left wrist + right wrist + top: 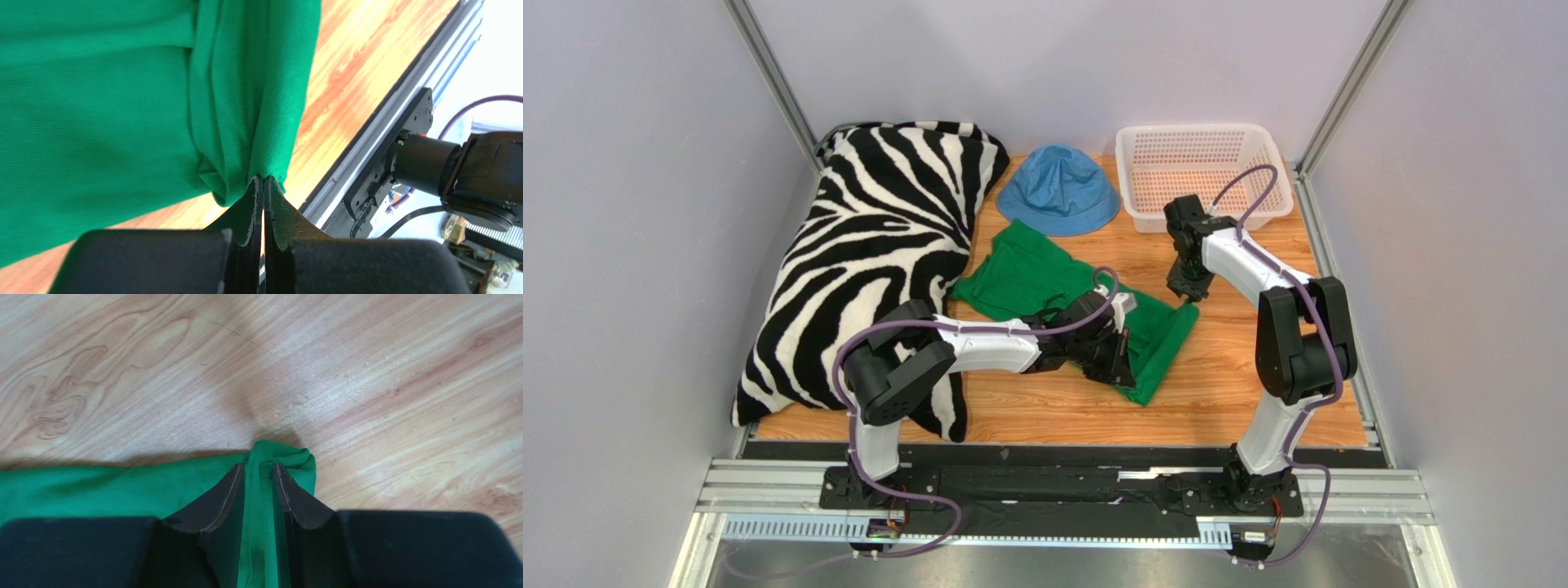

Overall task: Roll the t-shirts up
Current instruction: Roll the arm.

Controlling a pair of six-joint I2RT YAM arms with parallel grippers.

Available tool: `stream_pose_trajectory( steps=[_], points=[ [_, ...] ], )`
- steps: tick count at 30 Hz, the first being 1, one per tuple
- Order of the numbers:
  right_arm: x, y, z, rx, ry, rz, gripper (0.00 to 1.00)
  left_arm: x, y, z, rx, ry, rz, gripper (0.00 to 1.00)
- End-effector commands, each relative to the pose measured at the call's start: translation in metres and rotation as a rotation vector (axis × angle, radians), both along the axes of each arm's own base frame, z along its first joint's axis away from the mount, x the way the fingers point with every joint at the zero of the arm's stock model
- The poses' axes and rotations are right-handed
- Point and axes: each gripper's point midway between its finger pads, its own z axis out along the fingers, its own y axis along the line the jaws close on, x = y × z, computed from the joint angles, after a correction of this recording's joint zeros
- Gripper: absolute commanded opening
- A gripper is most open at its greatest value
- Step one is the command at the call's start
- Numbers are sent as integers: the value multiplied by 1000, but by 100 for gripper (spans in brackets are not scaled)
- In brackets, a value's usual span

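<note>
The bright green t-shirt (1026,276) lies crumpled on the wooden table between the two arms. My left gripper (1120,355) rests low on its near right part, shut on a bunched corner of the t-shirt (123,92); the left gripper (264,179) shows its tips pressed together on the hem. My right gripper (1192,294) points down at the shirt's far right corner. In the right wrist view the right gripper (258,468) has its fingers slightly parted, with a fold of the t-shirt (123,484) between them.
A black-and-white zebra pillow (867,245) fills the left side of the table. A blue bucket hat (1058,190) sits at the back middle, and a white mesh basket (1195,129) at the back right. The metal front rail (368,153) runs close beside the left gripper.
</note>
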Motion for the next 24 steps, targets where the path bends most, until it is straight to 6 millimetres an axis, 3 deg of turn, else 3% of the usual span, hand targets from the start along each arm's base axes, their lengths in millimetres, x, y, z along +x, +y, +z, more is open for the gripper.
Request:
stream_pose_trajectory(
  steps=[1, 7, 16, 24],
  points=[
    [23, 13, 15, 58, -115, 32, 31, 12, 4, 6, -9, -14, 26, 0],
    [23, 21, 32, 107, -209, 91, 41, 13, 3, -5, 3, 14, 34, 0],
    [11, 22, 38, 124, -239, 121, 41, 12, 5, -12, 4, 37, 59, 0],
    [-6, 11, 69, 104, -302, 103, 40, 11, 6, -14, 6, 44, 68, 0]
  ],
)
